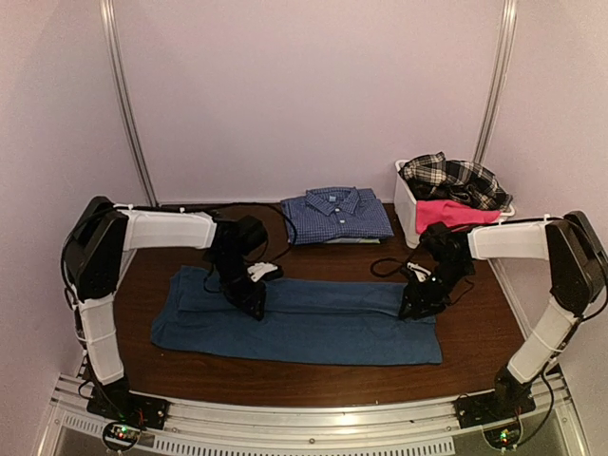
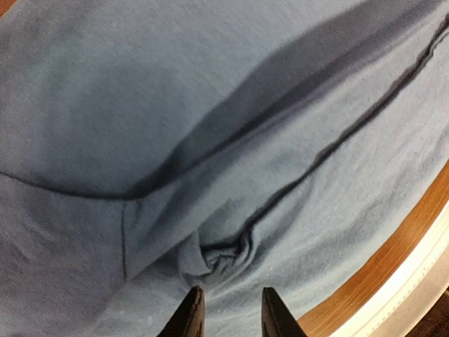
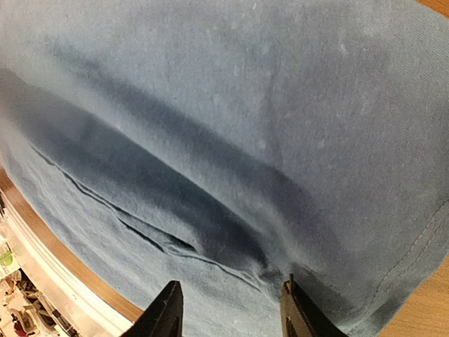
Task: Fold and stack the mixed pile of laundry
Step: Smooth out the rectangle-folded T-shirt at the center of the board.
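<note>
A dark blue T-shirt (image 1: 313, 328) lies spread in a long folded band across the table. My left gripper (image 1: 255, 309) hovers low over its left part. In the left wrist view its jaws (image 2: 231, 309) stand a little apart with nothing between them, just short of a small pinched wrinkle (image 2: 224, 256) in the cloth. My right gripper (image 1: 415, 306) is down at the shirt's right end; its jaws (image 3: 228, 309) are wide apart over a folded edge (image 3: 175, 246), holding nothing. The plaid shirt (image 1: 454, 178) and pink piece (image 1: 451, 213) sit in the bin.
A white plastic bin (image 1: 407, 214) stands at the back right. A folded blue checked shirt (image 1: 337, 215) lies at the back middle. The brown table (image 1: 475, 332) shows bare wood around the T-shirt, and its near edge (image 2: 393, 260) runs close to the cloth.
</note>
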`<action>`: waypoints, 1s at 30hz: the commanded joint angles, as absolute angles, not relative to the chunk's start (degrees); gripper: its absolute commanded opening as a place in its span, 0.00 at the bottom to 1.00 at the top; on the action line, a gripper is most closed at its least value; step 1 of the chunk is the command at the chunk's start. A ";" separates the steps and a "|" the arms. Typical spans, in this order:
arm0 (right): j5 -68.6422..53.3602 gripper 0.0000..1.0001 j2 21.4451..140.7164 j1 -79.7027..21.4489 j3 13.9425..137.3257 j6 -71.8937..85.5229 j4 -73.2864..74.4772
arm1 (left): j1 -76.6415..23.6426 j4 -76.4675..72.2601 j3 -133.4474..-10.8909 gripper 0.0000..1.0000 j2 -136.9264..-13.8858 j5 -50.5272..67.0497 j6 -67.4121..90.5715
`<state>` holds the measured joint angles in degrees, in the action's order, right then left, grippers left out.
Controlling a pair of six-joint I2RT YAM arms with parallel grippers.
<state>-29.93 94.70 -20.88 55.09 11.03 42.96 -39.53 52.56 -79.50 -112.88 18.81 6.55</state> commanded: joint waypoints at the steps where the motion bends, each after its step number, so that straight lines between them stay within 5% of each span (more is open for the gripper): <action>1: -28.14 0.50 92.69 -20.90 55.10 11.15 46.02 | -41.04 55.45 -77.18 0.30 -107.51 15.70 2.19; 7: -32.26 0.49 89.89 -21.01 56.75 14.06 41.89 | -40.95 50.98 -78.71 0.33 -103.80 15.40 4.39; 18: -33.56 0.36 94.47 -21.13 57.29 20.62 34.47 | -41.04 39.88 -94.29 0.29 -118.89 17.47 14.65; 30: -34.44 0.31 100.75 -22.89 55.25 18.79 31.77 | -44.21 41.97 -88.26 0.24 -119.65 17.23 7.71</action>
<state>-34.22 99.09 -22.57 57.01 19.81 33.19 -41.78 40.86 -90.74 -121.84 17.12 11.81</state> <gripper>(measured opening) 0.307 0.247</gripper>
